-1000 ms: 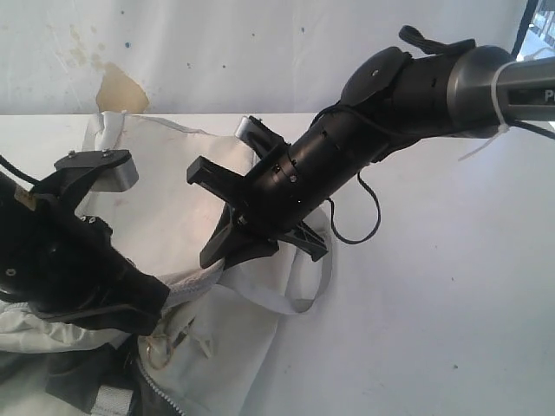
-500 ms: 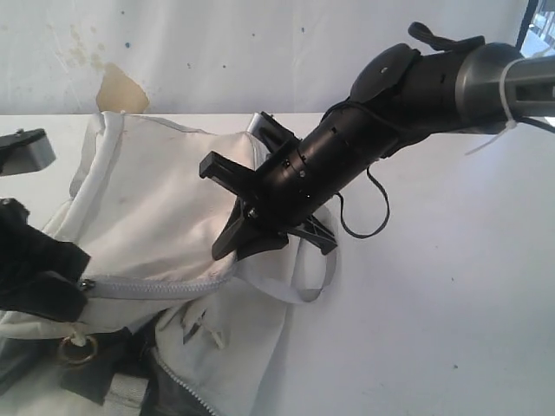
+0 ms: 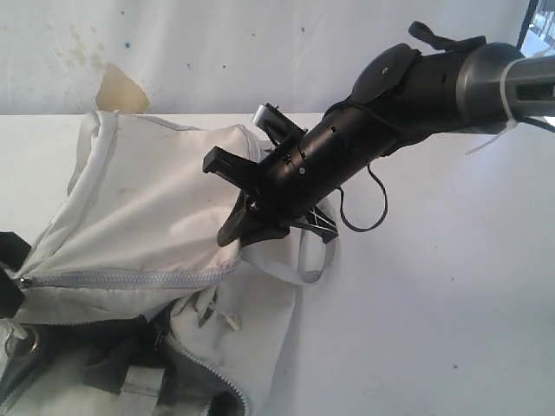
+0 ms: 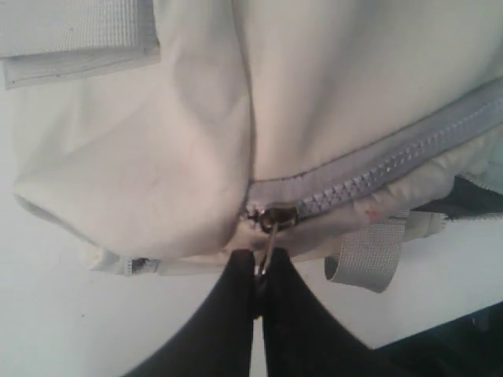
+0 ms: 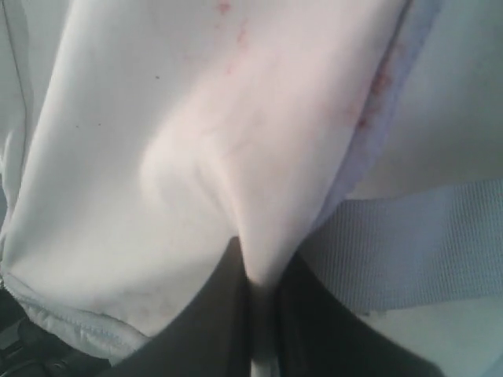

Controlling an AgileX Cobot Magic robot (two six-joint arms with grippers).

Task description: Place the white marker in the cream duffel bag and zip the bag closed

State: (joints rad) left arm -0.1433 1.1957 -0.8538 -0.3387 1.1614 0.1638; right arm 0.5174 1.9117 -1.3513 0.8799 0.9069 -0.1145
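Observation:
The cream duffel bag (image 3: pixel 147 217) lies on the white table, its grey zipper (image 3: pixel 121 279) run shut across the middle. In the left wrist view my left gripper (image 4: pixel 258 271) is shut on the metal zipper pull (image 4: pixel 268 239) at the slider (image 4: pixel 275 215); in the exterior view only a dark bit of it shows at the left edge (image 3: pixel 7 290). My right gripper (image 5: pixel 262 271) is shut on a fold of the bag's cream fabric (image 5: pixel 236 157) at the bag's right end (image 3: pixel 234 234). The white marker is out of view.
A second zipper (image 3: pixel 204 368) curves along an open dark-lined pocket (image 3: pixel 113 364) at the bag's near side. A grey webbing strap (image 3: pixel 303 273) loops out under the right arm. A stained white wall (image 3: pixel 117 87) stands behind the table.
The left gripper has drawn the zipper pull leftward, to near the exterior view's left edge, closing the zipper and stretching the bag flat. The right arm has held its grip, shifting slightly.

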